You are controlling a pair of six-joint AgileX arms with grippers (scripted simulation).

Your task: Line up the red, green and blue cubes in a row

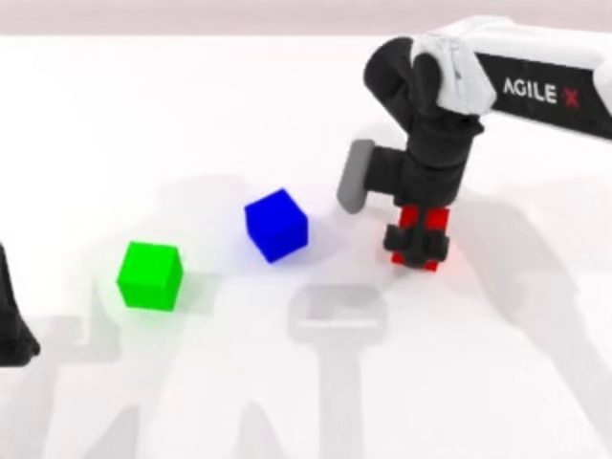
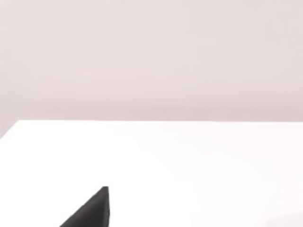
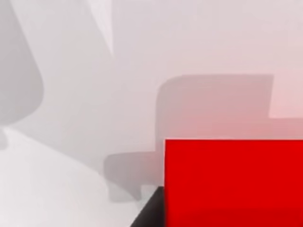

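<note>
The red cube (image 1: 422,220) sits right of centre between the fingers of my right gripper (image 1: 418,244), which is shut on it. In the right wrist view the red cube (image 3: 232,184) fills the near corner, with one dark finger (image 3: 152,213) pressed against its side. The blue cube (image 1: 276,225) stands near the middle of the table, turned at an angle. The green cube (image 1: 150,275) rests to its left, a little nearer the front. My left arm (image 1: 13,330) is parked at the table's left edge; only one of its fingers (image 2: 92,210) shows, over bare table.
The white table (image 1: 306,402) carries only the arms' grey shadows around the cubes. Its far edge (image 2: 151,121) meets a pale wall.
</note>
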